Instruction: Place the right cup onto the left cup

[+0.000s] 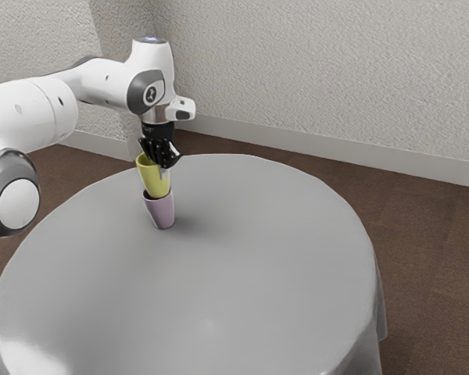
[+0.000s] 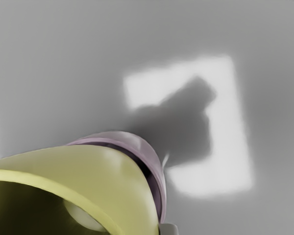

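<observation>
My gripper [image 1: 163, 167] is at the rim of the yellow cup [image 1: 153, 181], shut on that cup. The yellow cup leans a little, with its base at the mouth of the pink cup [image 1: 161, 211], which stands on the table. How deep the base sits in the pink cup is hidden. From the wrist, the yellow cup [image 2: 103, 171] shows large and close, its mouth toward the camera, and the rim of the pink cup [image 2: 149, 152] curves around behind it.
The round table [image 1: 242, 273] has a grey cloth hanging over its edge. Both cups are near its far left part in the exterior view. A textured wall [image 1: 320, 70] rises behind, beyond the brown floor [image 1: 430, 234].
</observation>
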Tool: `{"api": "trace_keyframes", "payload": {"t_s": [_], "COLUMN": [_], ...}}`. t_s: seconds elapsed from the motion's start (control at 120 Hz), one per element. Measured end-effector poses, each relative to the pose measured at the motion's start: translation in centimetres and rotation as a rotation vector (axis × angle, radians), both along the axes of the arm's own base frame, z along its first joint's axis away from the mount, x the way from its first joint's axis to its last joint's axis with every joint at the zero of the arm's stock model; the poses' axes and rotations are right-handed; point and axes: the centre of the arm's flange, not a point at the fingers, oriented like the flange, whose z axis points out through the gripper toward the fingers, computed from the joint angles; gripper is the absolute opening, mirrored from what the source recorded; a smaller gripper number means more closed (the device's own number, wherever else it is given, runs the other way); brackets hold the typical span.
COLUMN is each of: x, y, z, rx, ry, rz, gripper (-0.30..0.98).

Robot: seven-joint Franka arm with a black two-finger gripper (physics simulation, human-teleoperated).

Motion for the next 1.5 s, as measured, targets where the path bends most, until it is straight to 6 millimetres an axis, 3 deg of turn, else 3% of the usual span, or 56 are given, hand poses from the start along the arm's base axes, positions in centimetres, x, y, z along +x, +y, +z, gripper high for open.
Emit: {"api": "trace_keyframes", "payload": {"t_s": [0.317,0.533,0.742,0.883,1.175,1.333,1.5], "x": [0.2,0.2,0.1,-0.5,-5.6,-8.0,-9.8], "y": [-0.1,-0.4,-0.5,-0.8,-2.1,-4.6,-5.6], "z": [-2.6,-3.4,-2.3,0.6,8.4,13.4,17.4], "rx": [-0.014,-0.054,-0.061,-0.060,-0.083,-0.094,-0.096], "ry": [0.025,0.034,0.017,-0.012,-0.062,-0.120,-0.154], "rz": [0.005,0.019,0.021,0.017,0.010,-0.024,-0.041], "gripper": [-0.07,0.36,0.57,0.62,0.67,0.68,0.68]}}
